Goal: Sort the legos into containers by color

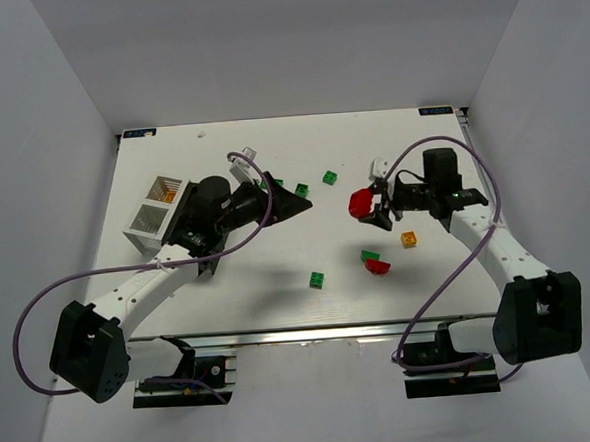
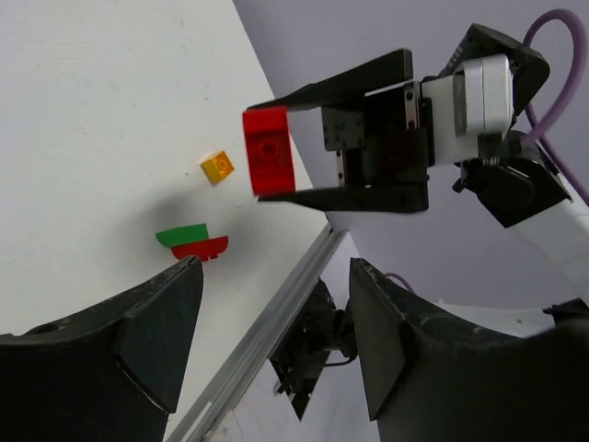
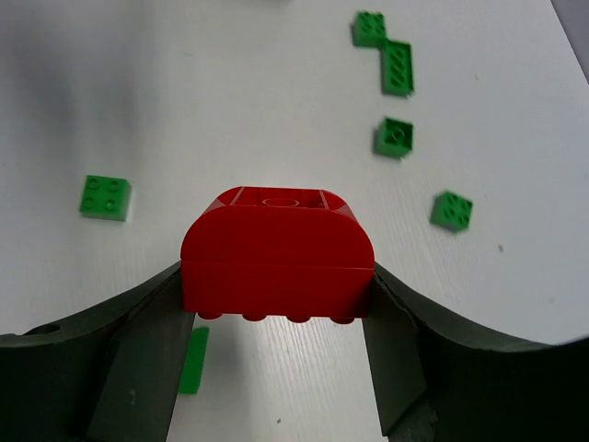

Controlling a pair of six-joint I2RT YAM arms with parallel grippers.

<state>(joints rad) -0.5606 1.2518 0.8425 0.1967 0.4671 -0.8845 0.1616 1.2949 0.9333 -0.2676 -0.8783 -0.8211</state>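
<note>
1. The containers (image 1: 147, 228): white bins are standing together at the left of the desk (image 1: 241, 319), and one is showing orange pieces inside.
2. The left gripper (image 2: 273, 276): its fingers are standing apart and grasping nothing. They are facing the right arm across the middle of the desk.
3. The green legos (image 1: 317, 279): these are lying loose around the centre, two of them touching, none of them binned.
4. The red brick (image 3: 276, 253): it is hanging clear above the desk at centre-right, well apart from the containers.
5. The right gripper (image 3: 276, 287): its fingers are clenching the red brick by two opposite sides.
6. The orange brick (image 1: 409, 239) and the red-and-green pair (image 1: 376, 264): both are lying on the desk near the right gripper.

Handling note, as a judgement: the red brick is probably travelling leftward, either by hand-over or by direct carry. It is best kept level and squarely pinched, routed clear of the left arm, and released only once a second hold is secure or it is hanging over the correct bin's opening.
</note>
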